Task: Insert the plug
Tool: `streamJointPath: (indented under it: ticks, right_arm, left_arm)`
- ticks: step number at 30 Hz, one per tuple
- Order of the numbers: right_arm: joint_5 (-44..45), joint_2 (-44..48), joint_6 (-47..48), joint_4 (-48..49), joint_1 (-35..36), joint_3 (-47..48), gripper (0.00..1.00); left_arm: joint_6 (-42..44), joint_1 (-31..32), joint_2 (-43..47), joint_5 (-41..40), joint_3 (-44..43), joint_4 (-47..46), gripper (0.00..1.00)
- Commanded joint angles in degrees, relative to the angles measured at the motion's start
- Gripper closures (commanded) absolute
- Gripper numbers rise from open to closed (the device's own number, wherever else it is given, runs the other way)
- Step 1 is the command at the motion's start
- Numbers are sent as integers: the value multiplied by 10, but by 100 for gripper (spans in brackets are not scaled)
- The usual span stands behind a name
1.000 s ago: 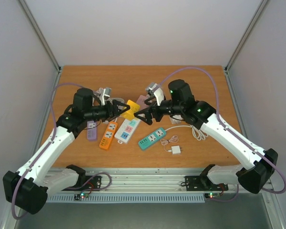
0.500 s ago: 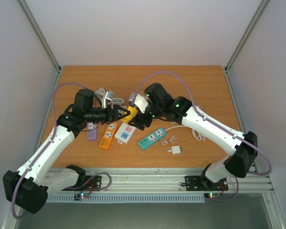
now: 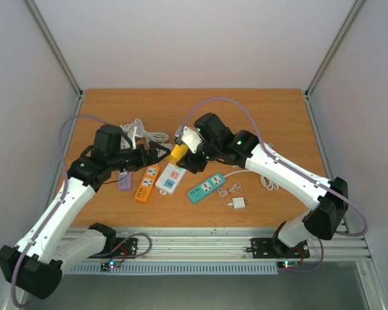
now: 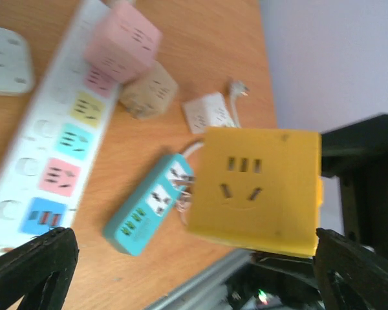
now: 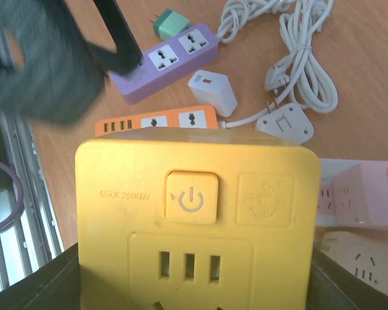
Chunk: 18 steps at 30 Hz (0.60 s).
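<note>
Mid-air handover, by the look of it, above the middle of the desk: the yellow cube hangs clear of the wood between the two arms, roughly midway between the left and right edges. The left fingers stand wide apart, with the cube beyond their tips, and are not pinching it. The right fingers sit tight against its two flanks, so the right arm looks to be the one carrying it. Its socket face with the power button points at the right wrist camera; the prongs are out of sight, presumably on a hidden side. Below lie the candidates: the white strip with a pink cube already on it, the teal strip toward the near edge, and the orange strip nearer the left edge. The next move, I'd judge, asks the left arm to back away cleanly. The right arm then has to turn the cube prongs-down, line it up square over a free socket, and press straight in without skating the strip across the desk.
</note>
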<state>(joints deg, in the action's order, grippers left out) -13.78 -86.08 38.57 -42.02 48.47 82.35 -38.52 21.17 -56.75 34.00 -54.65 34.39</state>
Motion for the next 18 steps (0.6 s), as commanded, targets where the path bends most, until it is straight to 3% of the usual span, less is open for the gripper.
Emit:
streamJointPath:
  ticks: [1,9,18]
  right_arm:
    - [15,-3,-1,-11,-17,2,52]
    - [15,-70,25,-27,-59,22,52]
    - [-6,-198,53,-23,-98,86,53]
  left_arm:
    - [9,-17,50,-142,-12,81,1]
    - [96,-32,133,-293,-27,152,1]
    - [193,-35,153,-400,9,115,1]
